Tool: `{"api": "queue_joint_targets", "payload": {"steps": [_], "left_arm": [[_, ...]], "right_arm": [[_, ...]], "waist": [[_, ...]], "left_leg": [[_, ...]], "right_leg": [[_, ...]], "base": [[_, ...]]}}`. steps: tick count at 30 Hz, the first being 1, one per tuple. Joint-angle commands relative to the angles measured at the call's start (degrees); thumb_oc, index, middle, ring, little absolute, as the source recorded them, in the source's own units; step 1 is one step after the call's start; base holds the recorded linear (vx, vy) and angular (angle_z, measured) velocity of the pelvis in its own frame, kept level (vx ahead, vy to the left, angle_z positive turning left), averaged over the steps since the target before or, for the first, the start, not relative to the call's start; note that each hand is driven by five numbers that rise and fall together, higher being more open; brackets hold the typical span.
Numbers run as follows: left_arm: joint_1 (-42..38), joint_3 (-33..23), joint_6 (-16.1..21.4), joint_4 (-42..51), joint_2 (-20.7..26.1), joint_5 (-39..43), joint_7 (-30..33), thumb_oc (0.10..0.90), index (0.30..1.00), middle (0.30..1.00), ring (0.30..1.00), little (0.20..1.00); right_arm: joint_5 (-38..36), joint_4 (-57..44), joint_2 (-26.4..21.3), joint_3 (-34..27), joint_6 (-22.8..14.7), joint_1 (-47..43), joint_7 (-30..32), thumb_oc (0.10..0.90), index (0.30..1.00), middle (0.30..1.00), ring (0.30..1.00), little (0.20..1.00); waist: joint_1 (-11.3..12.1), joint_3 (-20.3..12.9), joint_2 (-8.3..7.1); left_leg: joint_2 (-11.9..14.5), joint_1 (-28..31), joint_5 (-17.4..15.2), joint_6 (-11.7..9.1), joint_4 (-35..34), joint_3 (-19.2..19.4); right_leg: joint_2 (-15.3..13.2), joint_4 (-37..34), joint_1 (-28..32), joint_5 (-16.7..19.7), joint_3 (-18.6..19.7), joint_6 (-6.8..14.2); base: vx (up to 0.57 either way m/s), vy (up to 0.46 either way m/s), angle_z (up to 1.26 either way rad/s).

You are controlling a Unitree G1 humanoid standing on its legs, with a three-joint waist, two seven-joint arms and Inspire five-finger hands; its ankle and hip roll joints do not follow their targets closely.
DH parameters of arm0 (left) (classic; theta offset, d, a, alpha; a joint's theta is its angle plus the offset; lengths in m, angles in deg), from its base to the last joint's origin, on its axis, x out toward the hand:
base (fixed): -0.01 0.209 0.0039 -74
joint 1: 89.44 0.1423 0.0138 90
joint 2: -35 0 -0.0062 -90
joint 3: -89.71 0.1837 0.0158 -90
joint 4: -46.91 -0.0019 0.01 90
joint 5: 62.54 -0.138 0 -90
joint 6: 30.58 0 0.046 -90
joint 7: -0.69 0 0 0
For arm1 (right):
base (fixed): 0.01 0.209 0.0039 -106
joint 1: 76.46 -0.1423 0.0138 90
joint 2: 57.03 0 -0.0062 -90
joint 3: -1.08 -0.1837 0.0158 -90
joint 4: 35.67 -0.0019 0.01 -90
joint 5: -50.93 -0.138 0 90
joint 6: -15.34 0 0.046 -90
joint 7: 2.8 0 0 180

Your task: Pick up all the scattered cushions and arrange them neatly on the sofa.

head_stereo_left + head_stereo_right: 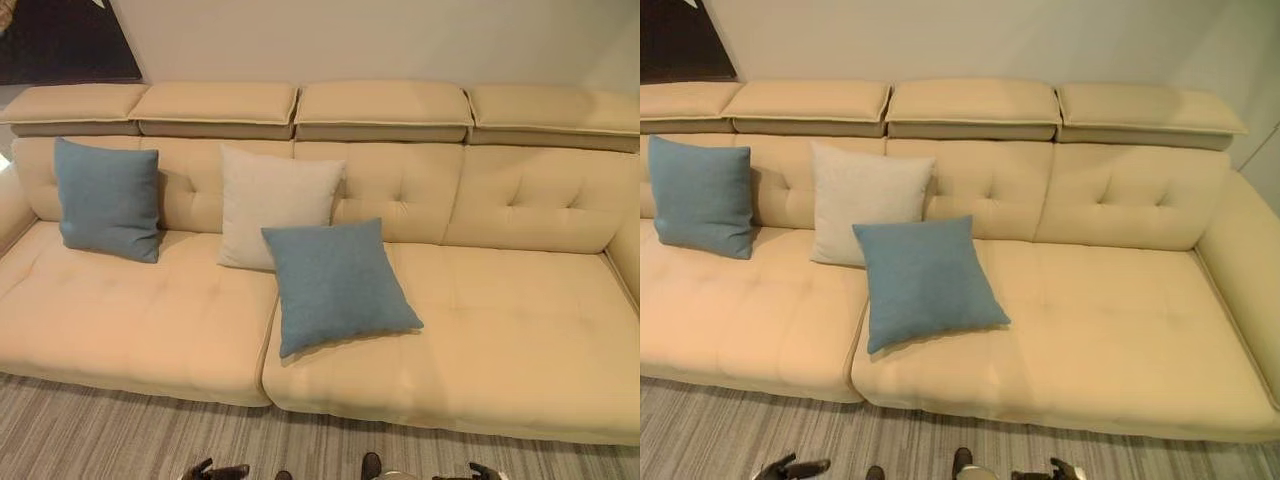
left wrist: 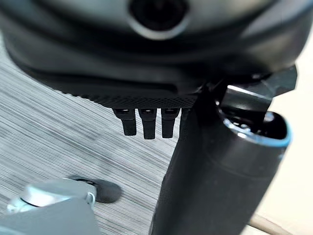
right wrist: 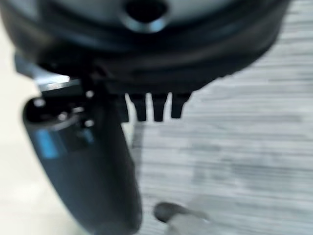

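Three cushions rest on the beige sofa [image 1: 500, 330]. A blue cushion [image 1: 108, 200] leans upright against the backrest at the left. A cream cushion [image 1: 270, 200] leans on the backrest near the middle. A second blue cushion [image 1: 335, 285] lies tilted on the seat in front of it, overlapping its lower corner. My left hand [image 1: 215, 470] and right hand [image 1: 480, 470] hang low over the floor, well short of the sofa. The left hand's fingers [image 2: 146, 122] and the right hand's fingers [image 3: 156, 107] are straight and hold nothing.
Grey striped carpet [image 1: 100, 430] runs along the sofa's front edge. The right end of the seat [image 1: 1120, 330] is bare. A dark panel [image 1: 60, 40] hangs on the wall at the upper left. The sofa's right armrest [image 1: 1250, 260] closes that end.
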Motion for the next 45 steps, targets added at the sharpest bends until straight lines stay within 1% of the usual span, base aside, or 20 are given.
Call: {"api": "queue_joint_targets", "payload": {"steps": [1, 3, 6, 9, 12, 15, 16, 17, 18, 19, 22, 24, 25, 27, 28, 31, 32, 35, 39, 45], "left_arm": [[-0.70, -0.46, 2.25, 2.55, 3.51, 1.91, 1.06, 0.800, 0.900, 0.900, 0.900, 0.900], [-0.77, -0.51, 2.30, 3.46, 4.00, 1.61, 0.50, 0.800, 0.900, 0.900, 0.900, 0.900], [-1.14, 0.30, 2.93, 5.60, 4.91, 1.76, 0.68, 0.800, 0.900, 0.900, 0.900, 0.900], [-1.52, -0.14, 3.22, 4.56, 4.71, 2.20, 0.69, 0.800, 0.900, 0.900, 0.900, 0.900], [-0.96, -0.35, 3.72, 4.93, 4.06, 1.56, 1.15, 0.800, 0.900, 0.900, 0.900, 0.900], [-0.64, -0.17, 3.48, 4.86, 3.96, 1.21, 1.06, 0.800, 0.900, 0.900, 0.900, 0.900], [-0.76, -0.23, 3.15, 5.22, 4.31, 0.95, 1.12, 0.800, 0.900, 0.900, 0.900, 0.900], [-0.77, -0.25, 3.14, 5.23, 4.33, 0.94, 1.12, 0.800, 0.900, 0.900, 0.900, 0.900], [-0.74, 0.23, 2.98, 5.59, 4.93, -0.27, 0.92, 0.800, 0.900, 0.900, 0.900, 0.900], [-0.53, 0.55, 2.87, 6.21, 5.22, -1.29, 0.82, 0.800, 0.900, 0.900, 0.900, 0.900], [-0.40, 1.44, 2.95, 9.17, 6.03, -2.30, 0.41, 0.800, 0.900, 0.900, 0.900, 0.900], [-1.50, 2.07, 2.86, 9.26, 6.59, -2.36, 1.08, 0.800, 0.900, 0.900, 0.900, 0.900], [-2.06, 1.80, 3.51, 13.63, 7.71, -2.29, 1.26, 0.800, 0.900, 0.900, 0.900, 0.900], [-3.19, 1.85, 4.53, 18.61, 9.31, -1.71, 2.02, 0.800, 0.900, 0.900, 0.900, 0.900], [-5.13, 1.71, 5.41, 22.08, 10.77, -0.08, 2.22, 0.800, 0.900, 0.900, 0.900, 0.900], [-8.09, 1.85, 6.39, 24.24, 12.12, 1.32, 2.80, 0.800, 0.900, 0.900, 0.900, 0.900], [-12.15, 2.90, 7.15, 24.83, 13.22, 3.49, 3.48, 0.800, 0.900, 0.900, 0.900, 0.900], [-17.43, 3.74, 7.92, 24.42, 14.31, 7.50, 4.59, 0.800, 0.900, 0.900, 0.900, 0.900], [-26.38, 5.48, 8.92, 23.07, 17.22, 11.66, 6.74, 0.800, 0.900, 0.900, 0.900, 0.900], [-34.19, 8.47, 8.80, 22.44, 20.49, 14.07, 6.31, 0.800, 0.900, 0.900, 0.900, 0.900]], "right_arm": [[0.78, -8.49, -6.16, -0.42, -2.00, 1.19, 2.82, 0.800, 0.900, 0.900, 0.900, 0.900], [1.43, -10.64, -8.65, -1.08, -2.02, 0.75, 3.03, 0.800, 0.900, 0.900, 0.900, 0.900], [0.93, -12.37, -11.34, -2.40, -2.27, -0.55, 4.08, 0.800, 0.900, 0.900, 0.900, 0.900], [0.75, -11.88, -11.44, -3.52, -2.15, -1.76, 4.62, 0.800, 0.900, 0.900, 0.900, 0.900], [1.19, -13.59, -10.85, -5.07, -2.40, -1.43, 4.87, 0.800, 0.900, 0.900, 0.900, 0.900], [1.12, -13.99, -9.85, -5.91, -2.36, -0.62, 4.76, 0.800, 0.900, 0.900, 0.900, 0.900], [0.26, -13.58, -8.51, -5.81, -2.20, -0.99, 4.74, 0.800, 0.900, 0.900, 0.900, 0.900], [0.25, -13.58, -8.49, -5.80, -2.20, -1.01, 4.74, 0.800, 0.900, 0.900, 0.900, 0.900], [0.02, -14.00, -7.73, -5.85, -2.06, -0.59, 4.69, 0.800, 0.900, 0.900, 0.900, 0.900], [0.04, -14.23, -7.23, -6.18, -2.04, -0.08, 4.78, 0.800, 0.900, 0.900, 0.900, 0.900], [-0.32, -14.11, -7.80, -7.40, -2.18, -0.30, 5.06, 0.800, 0.900, 0.900, 0.900, 0.900], [-0.66, -13.56, -9.17, -7.11, -2.25, -1.91, 6.17, 0.800, 0.900, 0.900, 0.900, 0.900], [-1.30, -15.62, -9.78, -9.17, -1.83, -0.80, 6.25, 0.800, 0.900, 0.900, 0.900, 0.900], [-2.68, -18.02, -12.48, -10.97, -2.46, -2.32, 7.00, 0.800, 0.900, 0.900, 0.900, 0.900], [-2.89, -21.79, -15.43, -11.60, -2.93, -4.66, 7.56, 0.800, 0.900, 0.900, 0.900, 0.900], [-3.37, -23.77, -19.38, -11.26, -3.67, -9.47, 8.07, 0.800, 0.900, 0.900, 0.900, 0.900], [-5.63, -24.69, -21.53, -9.28, -4.63, -15.89, 8.50, 0.800, 0.900, 0.900, 0.900, 0.900], [-9.55, -26.14, -21.94, -5.40, -5.72, -23.58, 8.78, 0.800, 0.900, 0.900, 0.900, 0.900], [-17.62, -27.64, -21.47, 0.90, -7.36, -33.77, 7.55, 0.800, 0.900, 0.900, 0.900, 0.900], [-20.52, -26.31, -20.58, 10.60, -7.20, -45.15, 4.75, 0.800, 0.900, 0.900, 0.900, 0.900]], "waist": [[-0.44, 0.94, -1.21], [-0.03, 0.17, -1.12], [2.17, -0.09, -0.04], [2.64, -1.31, 0.85], [2.78, -3.09, -0.15], [3.12, -3.36, -0.99], [2.75, -2.42, -1.10], [2.90, -2.39, -1.20], [2.49, -1.63, -0.94], [2.20, -1.49, -0.79], [1.14, -1.32, -0.37], [0.13, -0.05, -0.26], [-0.58, -0.13, -1.22], [-0.67, 0.85, -1.25], [-0.69, 2.04, -0.89], [-0.49, 2.68, -0.33], [-0.07, 3.58, 0.21], [0.60, 4.05, 0.86], [1.22, 5.42, 1.24], [2.16, 6.86, 1.35]], "left_leg": [[2.34, -5.48, -2.87, 1.84, 13.84, 5.49], [3.07, -5.49, -3.81, 2.25, 7.19, 5.68], [3.95, -8.96, 3.89, 0.19, -7.21, 2.28], [4.17, -6.81, 6.15, -0.85, -13.62, 1.95], [2.78, -5.35, 4.58, -0.07, -11.51, 1.85], [1.81, -4.77, 2.64, 1.16, -9.41, 2.70], [1.31, -3.37, 0.48, 2.99, -8.15, 3.84], [1.26, -3.40, 0.37, 3.05, -8.02, 4.02], [1.02, -1.80, -1.03, 4.01, -7.38, 4.84], [0.96, -0.72, -1.99, 4.34, -7.20, 5.28], [0.43, 1.22, -3.88, 3.82, -7.69, 5.74], [0.44, 1.74, -3.94, 3.29, -7.98, 5.45], [-0.44, 1.79, -4.74, 2.65, -7.75, 4.69], [-0.35, 0.84, -4.43, 2.54, -8.02, 4.93], [0.10, -2.18, -3.53, 2.02, -8.05, 4.41], [0.60, -6.71, -2.30, 1.56, -7.79, 3.56], [0.70, -10.53, -0.95, 1.19, -7.72, 2.99], [0.97, -13.85, 0.45, 0.89, -8.02, 2.69], [1.44, -16.57, 2.01, 0.29, -8.52, 2.51], [1.58, -18.48, 2.94, -0.23, -8.75, 2.71]], "right_leg": [[-0.97, -3.77, 5.46, -0.47, 1.34, 2.35], [-0.94, -5.55, 6.34, -0.84, 1.49, 3.08], [-0.25, -8.40, 9.64, -1.77, 2.47, 3.95], [-0.15, -9.38, 12.15, -3.14, 3.72, 5.18], [-2.31, -8.68, 12.85, -3.19, 5.08, 5.95], [-3.62, -3.71, 12.05, -3.97, 5.92, 6.86], [-4.65, 4.87, 8.62, -2.04, 6.48, 7.81], [-4.75, 5.25, 8.38, -2.22, 6.71, 7.87], [-5.52, 11.18, 5.18, -0.28, 6.37, 8.18], [-6.73, 12.53, 3.68, 0.89, 5.36, 7.79], [-9.84, 5.51, 1.20, 1.63, 0.80, 7.03], [-10.14, 2.03, -0.74, 2.91, 0.73, 7.41], [-10.26, -2.91, 0.84, 3.84, 2.56, 9.24], [-9.93, -3.87, -0.03, 4.60, 3.20, 9.34], [-9.82, -4.95, -1.91, 5.57, 3.25, 9.51], [-9.43, -5.51, -5.08, 6.20, 3.47, 9.21], [-8.93, -5.25, -8.29, 6.51, 3.91, 8.91], [-8.22, -4.48, -11.58, 6.18, 4.01, 8.46], [-7.65, -4.15, -14.20, 6.17, 4.04, 8.09], [-7.46, -4.85, -16.15, 7.08, 4.40, 8.08]], "base": [[0.10, -0.022, 0.07], [0.21, 0.058, -0.09], [0.25, 0.155, 0.03], [0.25, 0.179, -0.04], [0.25, 0.221, -0.58], [0.18, 0.184, -0.58], [0.08, 0.127, -0.50], [0.15, 0.211, -0.27], [0.14, 0.134, -0.08], [0.21, 0.152, -0.18], [0.19, 0.008, -0.27], [0.13, -0.061, 0.06], [0.12, -0.077, 0.22], [-0.02, -0.097, 0.42], [-0.15, -0.083, 0.39], [-0.22, -0.098, 0.06], [-0.18, -0.055, -0.09], [-0.09, -0.046, -0.07], [-0.04, -0.051, -0.01], [0.00, -0.001, -0.01]]}}
